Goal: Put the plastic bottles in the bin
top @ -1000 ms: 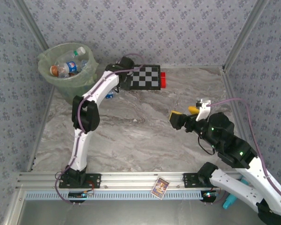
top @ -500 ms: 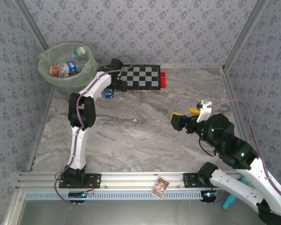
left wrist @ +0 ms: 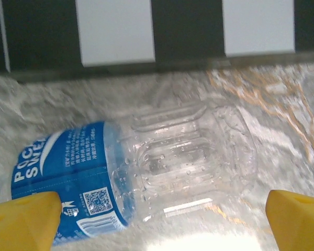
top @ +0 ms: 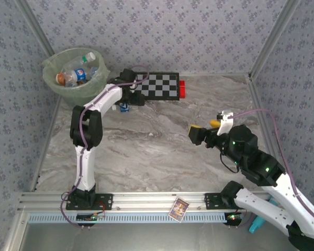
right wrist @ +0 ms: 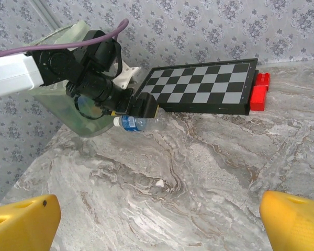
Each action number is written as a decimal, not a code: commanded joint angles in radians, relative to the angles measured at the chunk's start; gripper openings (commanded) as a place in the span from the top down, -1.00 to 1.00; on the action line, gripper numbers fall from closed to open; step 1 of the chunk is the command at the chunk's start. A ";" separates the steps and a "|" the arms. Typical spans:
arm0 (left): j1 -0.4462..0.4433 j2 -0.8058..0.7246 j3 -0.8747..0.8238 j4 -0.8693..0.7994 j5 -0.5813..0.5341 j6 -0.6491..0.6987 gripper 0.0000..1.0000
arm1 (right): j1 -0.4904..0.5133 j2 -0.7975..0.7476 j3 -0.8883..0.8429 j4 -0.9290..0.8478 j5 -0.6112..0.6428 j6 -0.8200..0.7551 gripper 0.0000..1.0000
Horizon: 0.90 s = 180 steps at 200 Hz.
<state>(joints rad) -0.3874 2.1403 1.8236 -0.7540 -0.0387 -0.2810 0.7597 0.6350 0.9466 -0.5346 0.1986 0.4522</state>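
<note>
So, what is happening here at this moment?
The left gripper is down at the far left of the table, open, with its fingers on either side of a clear bottle with a blue label that lies on its side beside the checkerboard. It has not closed on it yet. Several bottles already lie in the green bin nearby. The right gripper is open and holds nothing, above the right part of the table.

table: grey marble | on it: bin, checkerboard, red block, lying bottle
</note>
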 commanded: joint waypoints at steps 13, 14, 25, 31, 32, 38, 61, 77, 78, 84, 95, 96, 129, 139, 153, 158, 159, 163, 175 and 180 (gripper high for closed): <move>-0.085 -0.045 -0.106 -0.014 0.095 -0.080 -0.99 | 0.006 0.023 -0.012 0.056 0.004 -0.003 -0.99; -0.087 -0.047 -0.109 -0.013 0.095 -0.081 -0.99 | 0.006 0.024 -0.011 0.056 0.004 -0.003 -0.99; -0.110 -0.073 -0.142 -0.003 0.087 -0.103 -0.99 | 0.006 0.032 -0.011 0.063 0.000 -0.004 -0.99; -0.120 -0.087 -0.160 0.007 0.088 -0.115 -1.00 | 0.006 0.036 -0.011 0.066 -0.002 -0.006 -0.99; -0.122 -0.090 -0.164 0.008 0.089 -0.118 -0.99 | 0.006 0.036 -0.011 0.067 -0.002 -0.007 -0.99; -0.131 -0.105 -0.182 0.017 0.091 -0.130 -0.99 | 0.006 0.038 -0.011 0.070 -0.002 -0.006 -0.99; -0.158 -0.156 -0.219 0.034 0.078 -0.133 -0.99 | 0.006 0.049 -0.011 0.081 -0.007 -0.009 -0.99; -0.159 -0.177 -0.213 0.018 0.047 -0.100 -0.99 | 0.006 0.058 -0.007 0.087 -0.012 -0.010 -0.99; -0.158 -0.177 -0.212 0.018 0.045 -0.097 -0.99 | 0.006 0.058 -0.007 0.088 -0.013 -0.010 -0.99; -0.156 -0.181 -0.205 0.011 0.027 -0.074 -0.99 | 0.006 0.062 -0.008 0.089 -0.014 -0.011 -0.99; -0.148 -0.181 -0.190 0.000 -0.011 -0.035 -1.00 | 0.007 0.066 -0.007 0.091 -0.017 -0.010 -0.99; -0.147 -0.181 -0.188 -0.001 -0.012 -0.032 -1.00 | 0.007 0.066 -0.007 0.091 -0.017 -0.009 -0.99; -0.091 -0.165 -0.148 0.005 -0.040 0.044 -1.00 | 0.006 0.071 -0.011 0.094 -0.022 -0.006 -0.99; -0.073 -0.154 -0.132 0.012 -0.041 0.063 -0.99 | 0.006 0.071 -0.010 0.093 -0.022 -0.005 -0.99; -0.045 -0.130 -0.104 0.019 -0.019 0.090 -1.00 | 0.007 0.070 -0.008 0.089 -0.022 -0.003 -0.99; -0.036 -0.118 -0.093 0.019 -0.011 0.098 -0.99 | 0.007 0.069 -0.008 0.087 -0.021 -0.001 -0.99; -0.034 -0.116 -0.091 0.019 -0.010 0.100 -0.99 | 0.007 0.069 -0.008 0.087 -0.022 -0.002 -0.99; -0.027 -0.106 -0.080 0.019 -0.006 0.106 -0.99 | 0.007 0.069 -0.009 0.085 -0.023 0.000 -0.99; -0.008 -0.075 -0.050 0.002 0.028 0.131 -1.00 | 0.007 0.068 -0.006 0.080 -0.024 0.002 -0.99; -0.003 -0.062 -0.040 -0.007 0.040 0.142 -0.99 | 0.007 0.068 -0.005 0.077 -0.022 0.003 -0.99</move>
<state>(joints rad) -0.4198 2.0174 1.7214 -0.7387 -0.0444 -0.2199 0.7597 0.7090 0.9451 -0.4625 0.1864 0.4522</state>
